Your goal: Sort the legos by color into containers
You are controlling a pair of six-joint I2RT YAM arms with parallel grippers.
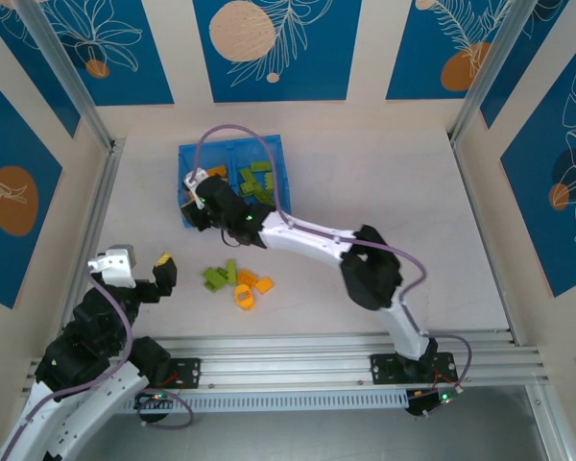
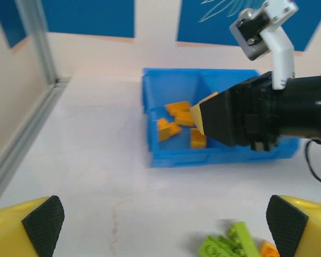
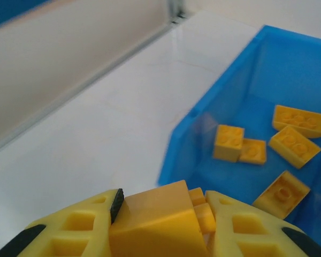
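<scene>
The blue tray (image 1: 278,154) lies at the back of the table, with orange-yellow legos (image 3: 291,131) in its left container and lime green legos (image 1: 260,181) in its right one. Over the left container's near corner, my right gripper (image 3: 166,202) is shut on an orange-yellow lego (image 3: 155,227); the left wrist view shows this brick (image 2: 202,113) above the tray's front wall (image 2: 214,156). A loose pile of green and orange legos (image 1: 232,279) lies mid-table. My left gripper (image 1: 163,272) is open and holds nothing, left of that pile, with green legos (image 2: 229,246) near its right finger.
A metal rail (image 1: 96,216) runs along the table's left side, and a wall stands behind the tray. Bare tabletop (image 2: 96,176) lies between my left gripper and the tray. The right arm (image 1: 317,240) stretches diagonally above the table, just behind the pile.
</scene>
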